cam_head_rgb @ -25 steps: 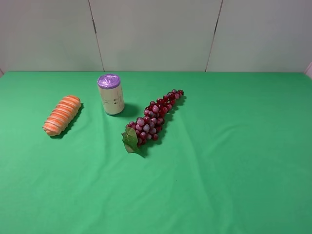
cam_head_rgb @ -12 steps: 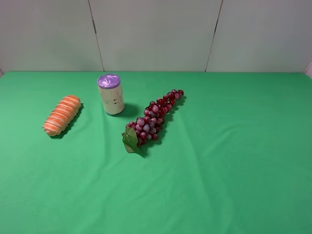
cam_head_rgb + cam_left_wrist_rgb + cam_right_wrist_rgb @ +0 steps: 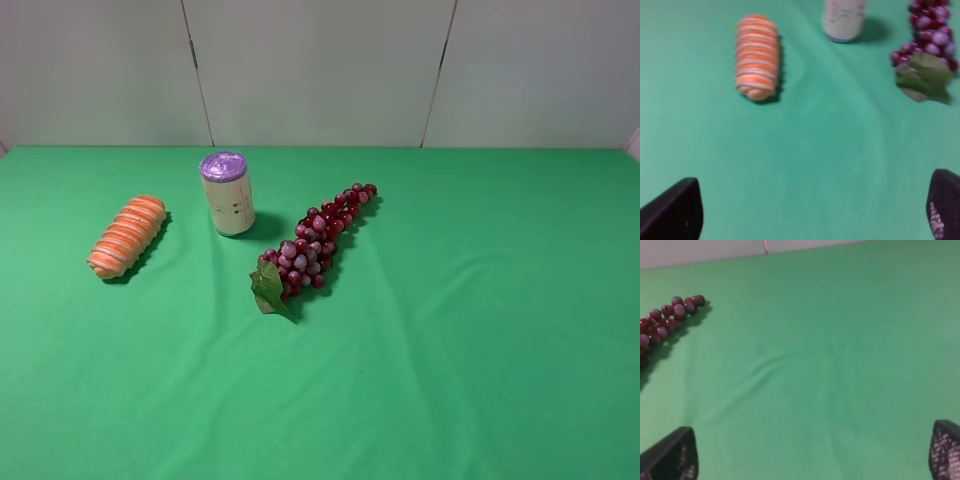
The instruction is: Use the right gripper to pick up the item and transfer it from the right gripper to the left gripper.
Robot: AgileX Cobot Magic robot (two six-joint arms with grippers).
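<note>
The item, an orange-and-cream striped roll (image 3: 127, 235), lies on the green cloth at the left of the exterior high view; it also shows in the left wrist view (image 3: 756, 56). Neither arm appears in the exterior high view. My left gripper (image 3: 807, 212) is open and empty, its fingertips (image 3: 672, 210) well short of the roll. My right gripper (image 3: 810, 452) is open and empty over bare cloth, with only the grape bunch's tip in its view. The roll is out of the right wrist view.
A cream can with a purple lid (image 3: 227, 193) stands upright right of the roll. A dark red grape bunch with a green leaf (image 3: 312, 245) lies diagonally at the middle. The green cloth (image 3: 480, 330) covers the table to a pale back wall.
</note>
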